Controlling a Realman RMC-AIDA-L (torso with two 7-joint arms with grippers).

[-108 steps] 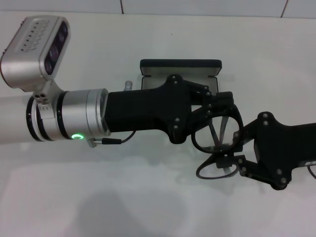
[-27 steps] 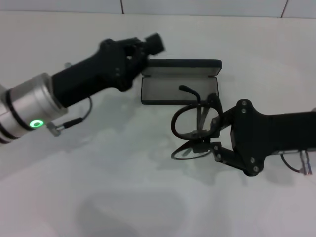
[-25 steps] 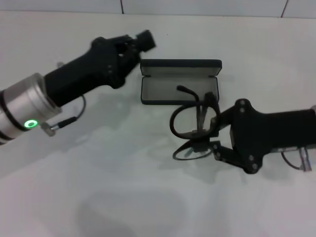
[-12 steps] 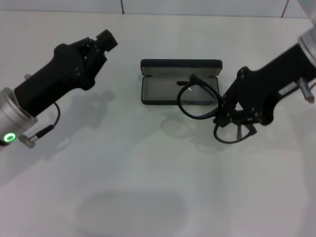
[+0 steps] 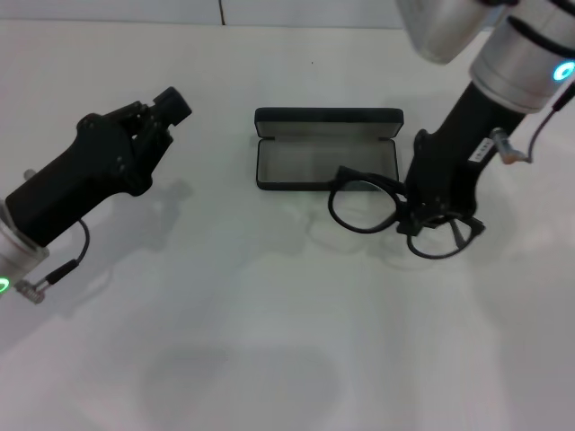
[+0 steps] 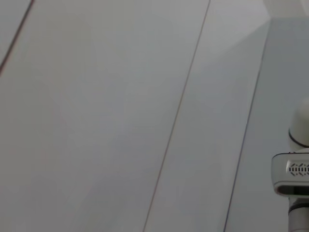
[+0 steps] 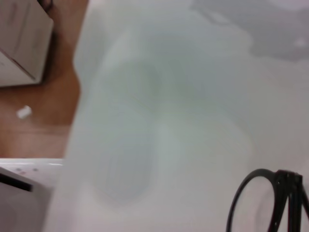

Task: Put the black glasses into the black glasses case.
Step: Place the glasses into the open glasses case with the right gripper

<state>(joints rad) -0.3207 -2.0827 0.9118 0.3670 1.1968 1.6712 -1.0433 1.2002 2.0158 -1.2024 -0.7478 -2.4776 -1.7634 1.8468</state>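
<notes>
we count one glasses (image 5: pixel 364 205) and one open case (image 5: pixel 326 149). our right claw (image 5: pixel 422 212) grips the glasses at the bridge, case just behind-left. left claw (image 5: pixel 166 106), grip unreadable, hangs far left. right wrist also shows a lens rim (image 7: pixel 248 198).

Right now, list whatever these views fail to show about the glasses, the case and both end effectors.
- Black glasses: head view, the bridge and part of one lens sit under the right end effector; temple arms not traceable.
- Right wrist view: the frame is cut off by the picture's edge.
- Black glasses case: the outer shell faces away.
- Left end effector: raised, away from the case; left wrist view shows only wall and part of an arm.
</notes>
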